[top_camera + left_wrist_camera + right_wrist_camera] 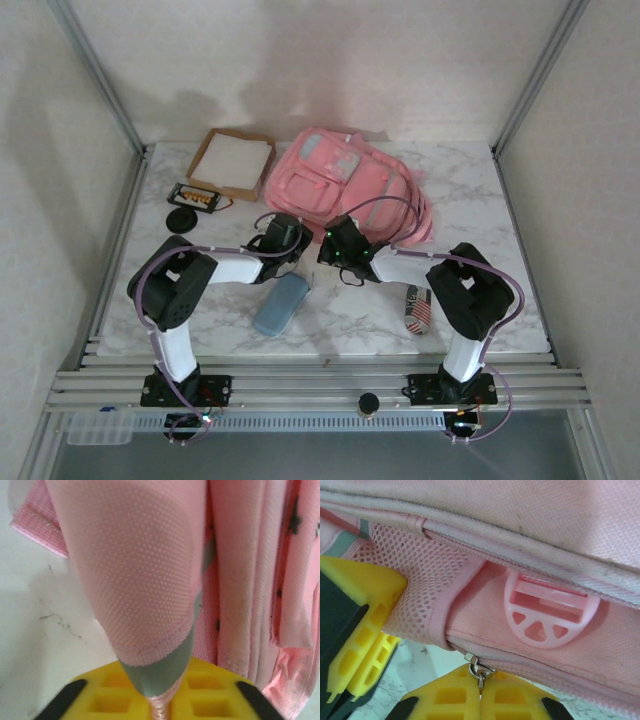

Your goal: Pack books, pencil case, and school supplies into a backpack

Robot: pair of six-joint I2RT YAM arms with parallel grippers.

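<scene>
The pink backpack [340, 185] lies at the back middle of the table. Both grippers are at its near edge. My left gripper [288, 232] [160, 700] is shut on a pink mesh flap [140, 580] of the backpack, at its grey-green trim [160, 672]. My right gripper [335, 243] [481, 682] is shut on the backpack's metal zipper pull [479, 667], just below a pink plastic buckle [550, 612]. The left gripper's yellow fingers [365, 625] show beside it, pinching the mesh. A blue pencil case [282, 303] lies on the table in front of the grippers. The books are out of view.
A shallow cardboard tray [232, 163] with a white sheet sits at the back left. Near it are a small black case with orange contents [193, 195] and a black round object [181, 219]. A flag-patterned item [418, 308] lies by the right arm.
</scene>
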